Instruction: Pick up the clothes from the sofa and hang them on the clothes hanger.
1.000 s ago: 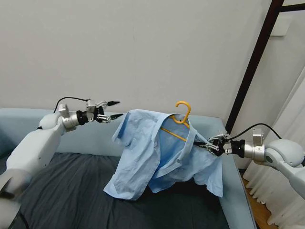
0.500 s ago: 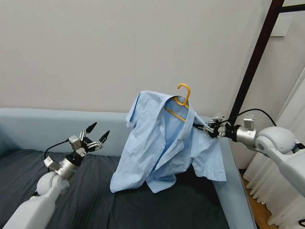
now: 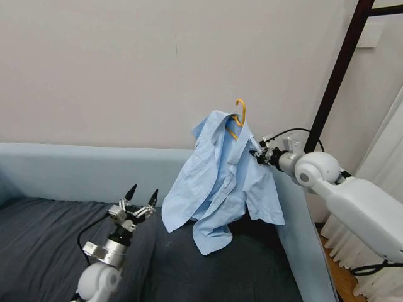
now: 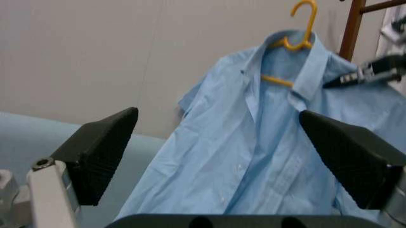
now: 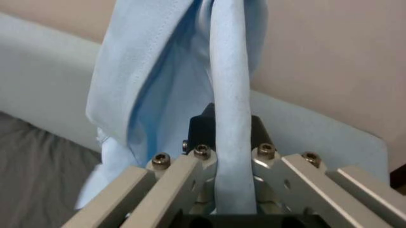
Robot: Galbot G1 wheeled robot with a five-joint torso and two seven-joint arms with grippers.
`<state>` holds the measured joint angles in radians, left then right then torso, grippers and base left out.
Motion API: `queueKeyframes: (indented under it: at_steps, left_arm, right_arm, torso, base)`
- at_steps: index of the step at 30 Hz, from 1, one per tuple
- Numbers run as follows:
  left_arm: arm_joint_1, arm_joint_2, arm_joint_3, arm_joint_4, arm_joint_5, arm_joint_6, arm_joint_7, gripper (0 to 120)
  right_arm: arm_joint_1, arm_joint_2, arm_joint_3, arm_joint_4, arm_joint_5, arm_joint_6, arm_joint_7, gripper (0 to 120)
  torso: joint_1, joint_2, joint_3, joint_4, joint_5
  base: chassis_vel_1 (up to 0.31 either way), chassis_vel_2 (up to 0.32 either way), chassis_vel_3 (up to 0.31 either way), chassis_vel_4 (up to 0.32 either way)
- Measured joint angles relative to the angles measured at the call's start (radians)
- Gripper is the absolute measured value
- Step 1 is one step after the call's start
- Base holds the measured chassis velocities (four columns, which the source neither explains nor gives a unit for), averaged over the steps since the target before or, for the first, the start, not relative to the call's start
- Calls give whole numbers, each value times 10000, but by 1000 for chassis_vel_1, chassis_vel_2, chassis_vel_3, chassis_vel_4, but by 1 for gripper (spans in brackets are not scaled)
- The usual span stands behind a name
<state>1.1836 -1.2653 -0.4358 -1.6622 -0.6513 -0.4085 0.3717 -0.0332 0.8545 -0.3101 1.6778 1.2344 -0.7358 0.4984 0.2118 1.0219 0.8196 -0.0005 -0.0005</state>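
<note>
Dark seat cushions of the sofa [image 3: 44, 245] lie nearest. Just above them the left jaws hang low, spread wide and empty, pointing up toward the garment. Beyond them, the light-blue shirt [image 3: 217, 182] is off the sofa and draped on the yellow hanger [image 3: 238, 118], held in the air over the sofa's right end. The right jaws are clamped on the shirt's shoulder, over the hanger's arm. Behind stands a dark post [image 3: 332, 85], probably part of the rack, against the pale wall [image 3: 126, 63]. The grip looks to be on the hanger's arm through the cloth, so the carry should be slow and level with the hook upright. The hook should be raised over the rail and settled there before letting go, since a jerk could slide the shirt off.
</note>
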Motion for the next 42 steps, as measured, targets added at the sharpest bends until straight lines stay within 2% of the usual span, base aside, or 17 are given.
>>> queueKeyframes:
  at_steps: [2, 4, 5, 8, 13, 16, 17, 20, 21, 23, 25, 28, 32, 42]
  left_arm:
    - [54, -74, 79, -40, 123, -3, -55, 100]
    - [83, -156, 280, -148, 334, -3, -121, 100]
    - [83, -156, 280, -148, 334, -3, -121, 100]
    - [-220, -162, 470, -265, 404, 64, -307, 100]
    - [-833, -90, 806, -250, 399, 185, -686, 100]
    - [-1106, -88, 999, -228, 406, 261, -945, 100]
    - [-1106, -88, 999, -228, 406, 261, -945, 100]
    - [-1173, -113, 1067, -312, 559, 363, -1296, 100]
    - [-1305, -127, 1177, -250, 633, 432, -1415, 100]
    - [-1450, -146, 1294, -163, 695, 483, -1576, 100]
    - [-1765, -191, 1546, 11, 817, 602, -2017, 100]
    - [-2149, -223, 1811, 222, 855, 713, -2416, 100]
    - [-2917, -238, 2311, 673, 851, 834, -2921, 100]
    - [-4449, -339, 3448, 1573, 548, 915, -3436, 100]
  right_arm:
    - [259, 27, -158, 213, 499, -42, 494, 1]
    - [945, -89, -604, 771, 1753, -58, 1370, 1]
    - [945, -89, -604, 771, 1753, -58, 1370, 1]
    - [2007, -371, -1239, 1560, 3017, -56, 2051, 1]
    - [2969, -257, -1895, 2047, 3884, -38, 2710, 1]
    - [3246, 513, -2083, 1636, 3723, -17, 2975, 1]
    - [3246, 513, -2083, 1636, 3723, -17, 2975, 1]
    - [3333, 1590, -2278, 824, 3052, 17, 2976, 1]
    - [3333, 1784, -2346, 668, 2887, 26, 2981, 1]
    - [3334, 1881, -2398, 578, 2774, 33, 2992, 1]
    - [3339, 1960, -2490, 478, 2681, 37, 3083, 1]
    - [3399, 1925, -2612, 505, 2750, 38, 3195, 1]
    - [3443, 1786, -2843, 680, 2855, 41, 3409, 1]
    - [3148, 1643, -2849, 750, 2717, 129, 3621, 1]
  torso:
    - [0, 0, 0, -4, 0]
    - [0, 0, 0, -7, -1]
    - [0, 0, 0, -7, -1]
    - [0, 0, -1, -11, -1]
    - [0, 1, -2, -10, -2]
    - [0, 1, -2, -15, -2]
    - [0, 1, -2, -15, -2]
    - [2, -2, 2, 12, -5]
    - [1, -3, 2, 11, -6]
    - [2, -2, 2, 6, -5]
    - [2, -2, 2, -12, -4]
    - [2, -2, 1, -14, 1]
    - [2, -2, 1, -8, 0]
    - [2, -2, 1, -7, 1]
  base:
    - [0, 0, 0, 0]
    - [0, 0, 0, 0]
    - [0, 0, 0, 0]
    - [0, 0, 0, 0]
    - [0, 0, 0, 0]
    - [0, 0, 0, 0]
    - [0, 0, 0, 0]
    - [0, 0, 0, 0]
    - [0, 0, 0, 0]
    - [0, 0, 0, 0]
    - [0, 0, 0, 0]
    - [0, 0, 0, 0]
    - [0, 0, 0, 0]
    - [0, 0, 0, 0]
